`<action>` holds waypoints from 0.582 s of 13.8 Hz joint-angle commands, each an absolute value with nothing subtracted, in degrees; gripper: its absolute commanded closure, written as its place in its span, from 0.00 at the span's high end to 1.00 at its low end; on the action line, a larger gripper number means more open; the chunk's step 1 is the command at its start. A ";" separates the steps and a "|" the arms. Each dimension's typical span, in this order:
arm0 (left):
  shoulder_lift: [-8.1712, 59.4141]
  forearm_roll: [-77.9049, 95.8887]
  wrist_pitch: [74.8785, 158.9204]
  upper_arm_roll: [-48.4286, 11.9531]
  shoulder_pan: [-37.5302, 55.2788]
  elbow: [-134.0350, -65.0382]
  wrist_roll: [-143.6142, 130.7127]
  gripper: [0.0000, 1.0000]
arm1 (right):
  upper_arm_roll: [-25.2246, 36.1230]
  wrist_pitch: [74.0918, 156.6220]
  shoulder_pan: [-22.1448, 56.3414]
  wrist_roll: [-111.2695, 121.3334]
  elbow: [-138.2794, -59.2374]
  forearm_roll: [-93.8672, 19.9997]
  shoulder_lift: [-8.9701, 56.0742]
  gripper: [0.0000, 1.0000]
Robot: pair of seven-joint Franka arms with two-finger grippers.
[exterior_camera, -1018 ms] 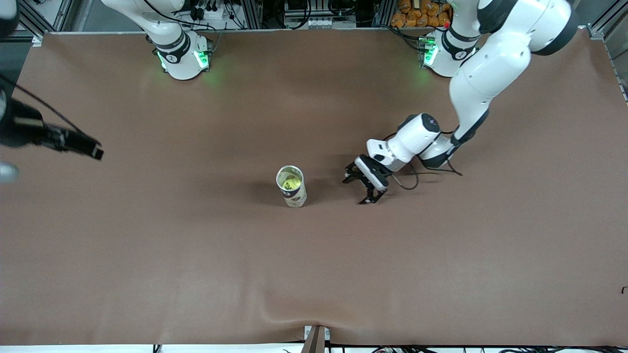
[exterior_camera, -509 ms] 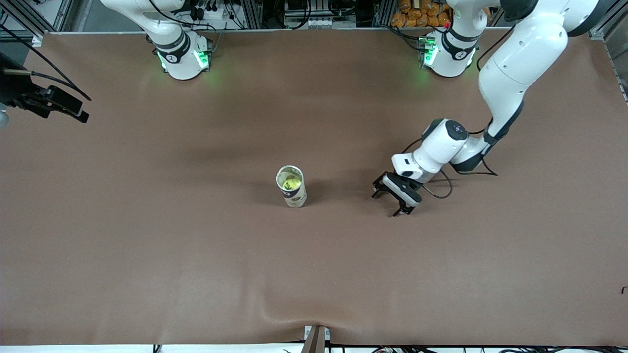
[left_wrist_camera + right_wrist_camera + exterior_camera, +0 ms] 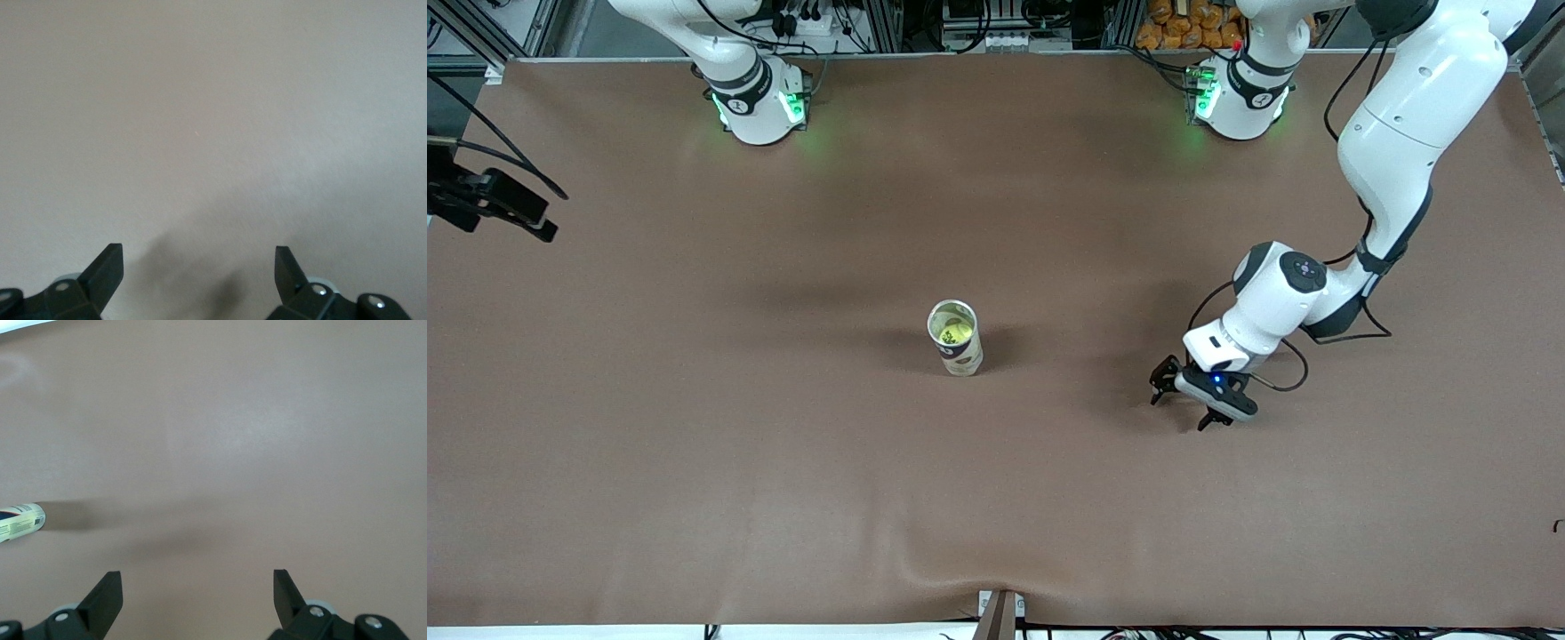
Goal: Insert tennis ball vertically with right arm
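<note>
Right gripper (image 3: 494, 209): at the table's edge toward the right arm's end, well apart from the can; fingers apart, empty; it has drawn farther off than a second ago.

Can (image 3: 955, 337): upright mid-table, mouth open, the landmark here.

Tennis ball (image 3: 953, 334): already inside the can, yellow showing through the mouth.

Left gripper (image 3: 1200, 400): low over bare table (image 3: 783, 498), toward the left arm's end from the can; fingers apart, empty; a second ago it was nearer the can.

Step, by judgement: insertion done, both arms retreating. Next move calls only for parking clear without brushing the can.
</note>
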State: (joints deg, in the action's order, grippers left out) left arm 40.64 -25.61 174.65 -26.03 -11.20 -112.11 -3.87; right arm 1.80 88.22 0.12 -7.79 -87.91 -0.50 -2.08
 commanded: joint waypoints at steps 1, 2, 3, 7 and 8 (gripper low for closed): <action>39.99 -23.04 166.32 -26.54 -10.90 -106.63 -5.27 1.00 | 2.72 85.61 1.66 -7.21 -85.78 -0.44 -0.62 1.00; 39.90 -22.24 162.46 -26.63 -10.90 -104.35 -5.27 1.00 | 2.72 85.43 2.45 -7.03 -85.78 -0.18 -0.70 1.00; 39.73 -22.06 157.90 -27.33 -11.07 -101.80 -5.27 1.00 | 2.72 85.34 2.72 -6.94 -85.87 0.52 -0.70 1.00; 36.31 -17.67 135.67 -28.56 -11.78 -90.91 -5.27 1.00 | 2.73 84.81 2.11 -6.86 -86.22 0.18 -0.62 1.00; 35.86 -17.49 130.66 -28.65 -11.86 -88.44 -5.27 1.00 | 2.72 84.81 2.11 -6.86 -86.13 0.09 -0.62 1.00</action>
State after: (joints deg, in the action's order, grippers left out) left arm 37.89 -18.95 140.04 -28.11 -11.60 -92.84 -4.63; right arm 2.26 85.93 1.75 -7.41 -87.58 -0.47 -1.14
